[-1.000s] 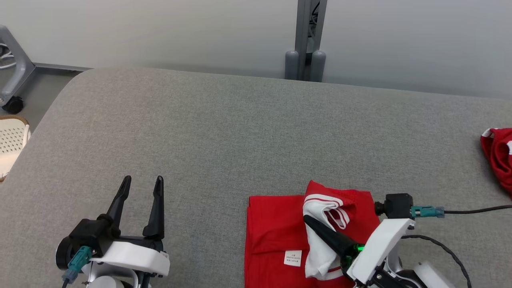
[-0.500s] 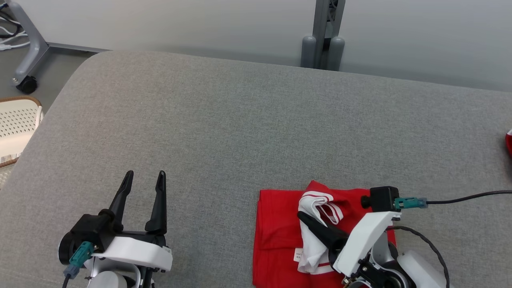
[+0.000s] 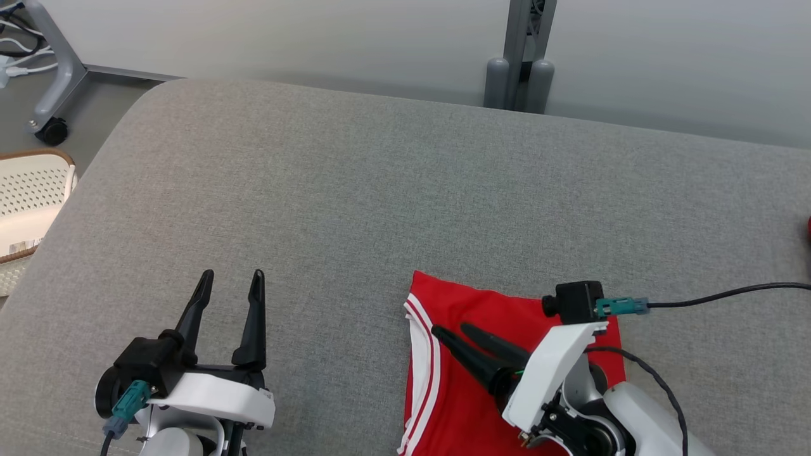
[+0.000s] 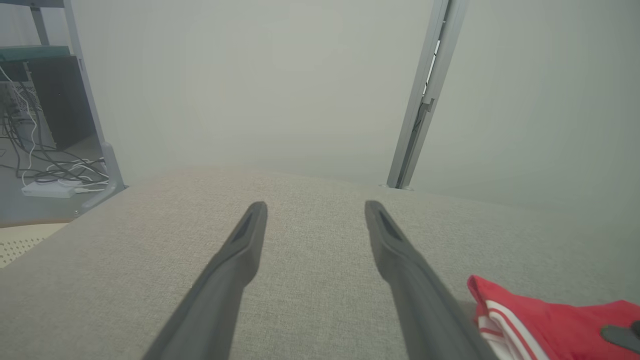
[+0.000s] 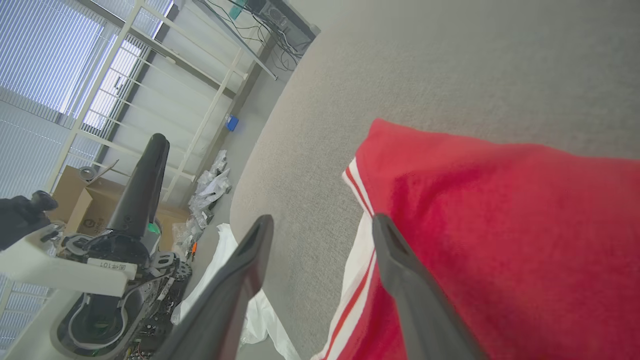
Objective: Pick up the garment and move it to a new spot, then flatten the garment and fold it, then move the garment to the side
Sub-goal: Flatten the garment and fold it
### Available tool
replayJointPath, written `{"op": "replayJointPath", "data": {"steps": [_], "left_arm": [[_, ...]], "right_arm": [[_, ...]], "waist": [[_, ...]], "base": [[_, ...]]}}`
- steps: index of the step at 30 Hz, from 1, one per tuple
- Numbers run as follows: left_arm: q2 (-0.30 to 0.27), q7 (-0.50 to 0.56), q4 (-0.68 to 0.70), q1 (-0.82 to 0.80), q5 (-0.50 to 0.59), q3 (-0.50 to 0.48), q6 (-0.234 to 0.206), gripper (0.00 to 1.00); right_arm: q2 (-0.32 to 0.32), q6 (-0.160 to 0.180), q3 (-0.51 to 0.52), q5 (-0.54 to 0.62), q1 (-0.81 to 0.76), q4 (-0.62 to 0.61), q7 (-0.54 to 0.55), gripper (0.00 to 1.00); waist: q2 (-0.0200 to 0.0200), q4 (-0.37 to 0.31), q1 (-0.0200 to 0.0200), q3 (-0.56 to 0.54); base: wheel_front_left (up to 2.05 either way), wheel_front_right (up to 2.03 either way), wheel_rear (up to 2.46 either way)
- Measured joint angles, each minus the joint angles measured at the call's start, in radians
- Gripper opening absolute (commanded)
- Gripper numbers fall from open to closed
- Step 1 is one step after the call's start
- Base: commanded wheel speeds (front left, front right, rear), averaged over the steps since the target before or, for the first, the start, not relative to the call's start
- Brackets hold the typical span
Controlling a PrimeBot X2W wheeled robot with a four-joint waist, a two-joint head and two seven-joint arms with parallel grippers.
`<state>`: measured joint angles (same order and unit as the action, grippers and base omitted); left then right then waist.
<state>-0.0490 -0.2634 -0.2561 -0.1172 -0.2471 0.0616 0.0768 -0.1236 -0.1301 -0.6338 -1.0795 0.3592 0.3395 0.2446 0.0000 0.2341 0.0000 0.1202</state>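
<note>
The red garment [image 3: 481, 304] lies folded flat on the grey padded table [image 3: 355, 190] at the near right, its white-striped edge on the left side. My right gripper [image 3: 451, 329] hovers low over that striped edge, fingers spread and open, with nothing between them. In the right wrist view the gripper [image 5: 322, 220] straddles the border of the garment [image 5: 500, 210]. My left gripper [image 3: 231, 277] rests open over bare table at the near left, well apart from the cloth. In the left wrist view it [image 4: 315, 206] stands open, the garment [image 4: 550, 320] at lower right.
A white perforated basket [image 3: 28, 196] stands off the table's left edge. A wheeled stand's foot [image 3: 54, 130] is at the far left, and a grey post [image 3: 519, 69] rises behind the table. A sliver of another red cloth [image 3: 808, 228] shows at the right edge.
My right gripper has opened and let go of the white-striped fold, which now lies flat on the left over the red cloth. The head camera has shifted, and the left arm is still.
</note>
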Motion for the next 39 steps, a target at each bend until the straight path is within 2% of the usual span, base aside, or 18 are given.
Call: {"op": "replayJointPath", "data": {"steps": [4, 7, 12, 18, 23, 27, 33, 39], "left_arm": [[0.0, 0.0, 0.001, 0.0, 0.0, -0.004, -0.002, 1.0], [0.0, 0.0, 0.007, 0.0, 0.0, -0.006, -0.002, 1.0], [0.0, 0.0, 0.028, 0.001, 0.001, -0.012, -0.002, 1.0], [-0.001, 0.0, 0.061, 0.004, -0.003, -0.016, 0.0, 1.0], [0.0, 0.0, 0.082, 0.011, -0.004, -0.013, 0.0, 1.0], [0.0, 0.0, 0.083, 0.035, 0.0, -0.012, 0.002, 1.0], [0.0, 0.0, 0.085, 0.064, 0.009, -0.005, 0.003, 1.0], [0.0, 0.0, 0.08, 0.095, 0.014, -0.003, 0.012, 1.0]], "right_arm": [[-0.026, 0.0, 0.004, 0.029, 0.005, -0.042, -0.027, 1.0], [-0.073, 0.0, 0.023, 0.087, 0.009, -0.073, -0.083, 1.0], [-0.173, 0.0, 0.082, 0.295, 0.023, -0.095, -0.252, 1.0], [-0.231, 0.0, 0.224, 0.597, -0.01, -0.072, -0.467, 1.0], [-0.164, -0.001, 0.405, 0.779, -0.093, -0.105, -0.502, 1.0], [-0.082, -0.001, 0.529, 0.855, -0.183, -0.196, -0.505, 1.0], [-0.003, -0.001, 0.574, 0.895, -0.308, -0.238, -0.506, 1.0], [0.024, -0.001, 0.58, 0.923, -0.37, -0.241, -0.506, 1.0]], "waist": [[0.0, -0.004, 0.0, -0.009], [0.0, -0.011, 0.0, -0.017], [0.0, -0.03, 0.0, -0.034], [0.0, -0.062, 0.0, -0.06], [0.0, -0.088, 0.0, -0.079], [0.0, -0.105, 0.0, -0.094], [0.0, -0.119, 0.0, -0.108], [0.0, -0.12, 0.0, -0.111]], "base": [[0.0, 0.0, 0.0], [0.0, 0.0, 0.0], [0.0, 0.0, 0.0], [0.0, 0.0, 0.0], [0.0, 0.0, 0.0], [0.0, 0.0, 0.0], [0.0, 0.0, 0.0], [0.0, 0.0, 0.0]]}}
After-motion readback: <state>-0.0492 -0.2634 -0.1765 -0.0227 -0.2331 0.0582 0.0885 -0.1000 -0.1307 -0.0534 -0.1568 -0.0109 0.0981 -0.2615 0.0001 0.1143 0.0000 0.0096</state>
